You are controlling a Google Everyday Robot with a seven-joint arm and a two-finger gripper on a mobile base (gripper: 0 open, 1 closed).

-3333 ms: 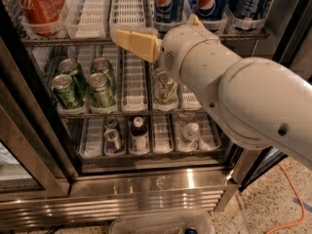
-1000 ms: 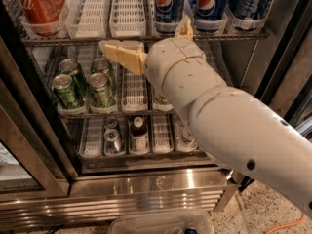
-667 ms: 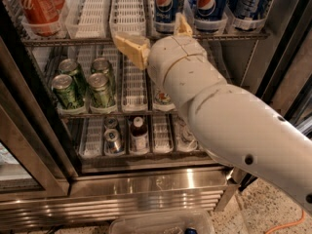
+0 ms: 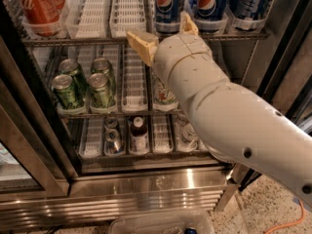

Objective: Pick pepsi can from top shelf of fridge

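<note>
Pepsi can [image 4: 167,5] stands upright at the front of the top shelf [image 4: 73,41], at twelve o'clock from the gripper [image 4: 165,34], whose two fingers sit spread apart and empty just beneath it.

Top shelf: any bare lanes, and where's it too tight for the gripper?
Free: two white lanes between the red cola cans and the leftmost pepsi can. Crowded: right side, three pepsi cans side by side. The gripper, open, sits at the top shelf front edge, below that leftmost can.
</note>
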